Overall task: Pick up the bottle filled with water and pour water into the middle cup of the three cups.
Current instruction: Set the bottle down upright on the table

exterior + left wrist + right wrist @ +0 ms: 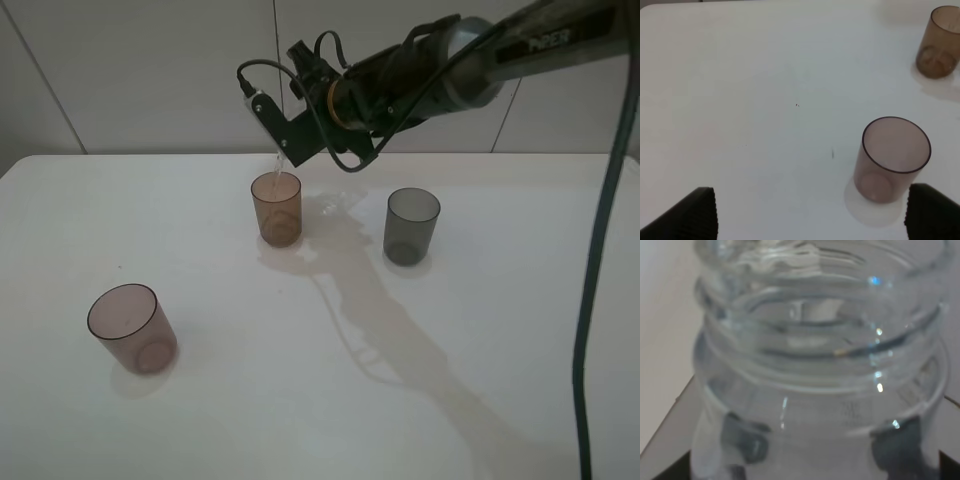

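Observation:
My right gripper [290, 138] is shut on the clear bottle [820, 365] and holds it tilted just above the amber middle cup [276, 208]. A thin stream of water [277, 162] falls from the bottle's mouth into that cup. In the right wrist view the bottle's threaded neck fills the picture, with the dark fingers [742, 445] against its sides. The mauve-brown cup [132, 328] stands at the front left and the smoky grey cup [411, 225] to the right of the amber one. My left gripper [810, 215] is open above the table, close to the mauve-brown cup [892, 160].
The white table [320, 400] carries only the three cups. A small wet glint [335, 205] lies on it just right of the amber cup. A black cable [600, 250] hangs down at the right edge. The amber cup [939, 42] also shows far off in the left wrist view.

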Motion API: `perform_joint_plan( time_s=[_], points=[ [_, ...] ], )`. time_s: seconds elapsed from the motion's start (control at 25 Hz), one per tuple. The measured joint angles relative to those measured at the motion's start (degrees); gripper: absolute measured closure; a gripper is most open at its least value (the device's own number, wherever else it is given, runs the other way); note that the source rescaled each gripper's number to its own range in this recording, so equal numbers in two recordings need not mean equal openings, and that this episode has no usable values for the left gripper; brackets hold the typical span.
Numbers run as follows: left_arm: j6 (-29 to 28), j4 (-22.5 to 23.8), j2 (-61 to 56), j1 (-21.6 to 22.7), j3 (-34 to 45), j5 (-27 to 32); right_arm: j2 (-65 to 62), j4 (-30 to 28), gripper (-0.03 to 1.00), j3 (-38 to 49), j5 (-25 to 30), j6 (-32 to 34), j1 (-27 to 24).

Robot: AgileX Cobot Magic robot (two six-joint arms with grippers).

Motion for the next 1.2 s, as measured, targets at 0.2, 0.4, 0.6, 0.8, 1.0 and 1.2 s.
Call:
perform_joint_plan(
  time_s=[0.2,0.4,0.6,0.8,1.0,1.2],
  points=[
    [0.0,0.0,0.0,0.0,0.0,0.0,0.9,0.0,0.93,-1.2,0.1,-0.6,0.0],
    [0.0,0.0,0.0,0.0,0.0,0.0,0.9,0.0,0.93,-1.3,0.5,-3.1,0.0],
    [0.0,0.0,0.0,0.0,0.0,0.0,0.9,-0.1,0.93,-1.3,0.9,-5.1,0.0],
    [0.0,0.0,0.0,0.0,0.0,0.0,0.9,-0.2,0.93,-1.3,0.9,-6.9,0.0],
    [0.0,0.0,0.0,0.0,0.0,0.0,0.9,-0.2,0.93,-1.3,1.5,-7.1,0.0],
    [0.0,0.0,0.0,0.0,0.0,0.0,0.9,-0.2,0.93,-1.3,2.3,-7.1,0.8]
  ],
)
